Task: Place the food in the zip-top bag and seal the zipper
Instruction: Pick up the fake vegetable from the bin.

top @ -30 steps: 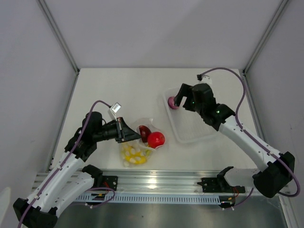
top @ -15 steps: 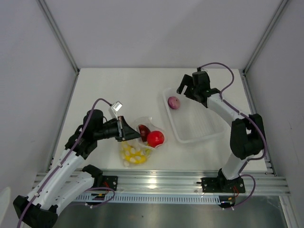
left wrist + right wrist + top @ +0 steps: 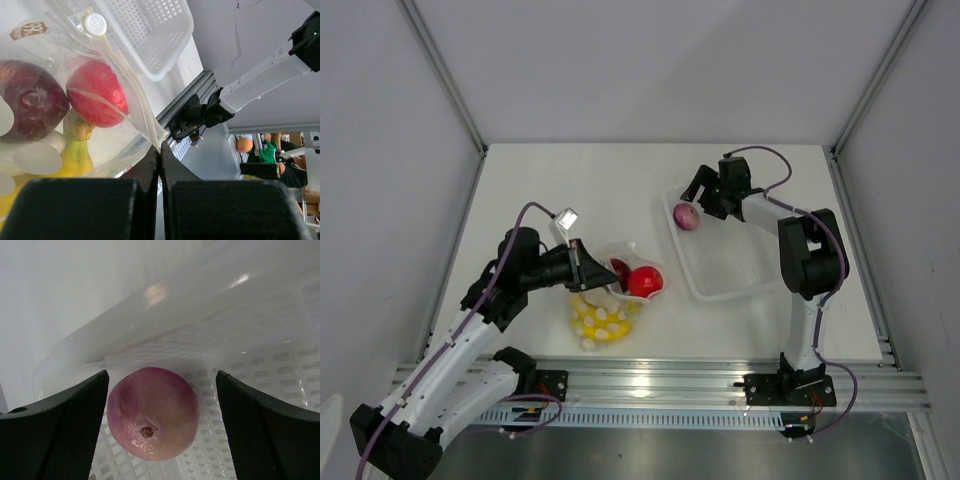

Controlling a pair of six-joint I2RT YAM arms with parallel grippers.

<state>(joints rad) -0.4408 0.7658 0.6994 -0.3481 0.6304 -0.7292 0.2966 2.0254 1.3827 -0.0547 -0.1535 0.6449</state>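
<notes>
A: Top view first. What's changed for you?

B: Your right arm has refolded in the last second. The right gripper (image 3: 699,196) was high above the onion (image 3: 686,216), came down, and now sits just behind it. The onion hasn't left the far-left corner of the tray (image 3: 745,265).

A: And the left side?

B: Your left gripper (image 3: 588,272) has shifted the bag (image 3: 620,262) a bit. The red fruit (image 3: 642,281) and apple (image 3: 619,269) have shifted too, and the banana bunch (image 3: 600,318) hangs lower.

A: Left wrist?

B: The jaws are pressed together, pinching the bag (image 3: 55,55) by its edge. The red fruit (image 3: 97,95), apple (image 3: 30,107) and banana bunch (image 3: 75,152) are all inside. The zipper strip (image 3: 122,75) runs along the mouth and isn't pressed closed. The tray (image 3: 150,30) is beyond it.

A: Right wrist?

B: The right gripper (image 3: 161,382) is spread wide, one finger on each side of the onion (image 3: 152,420), with gaps on both sides and nothing held. The onion rests on the tray (image 3: 260,355) floor against the wall.

A: So what does that mean?

B: Three pieces are bagged and the onion still isn't. I'd say you're lined up for a fresh grasp. Sealing comes after that.
</notes>
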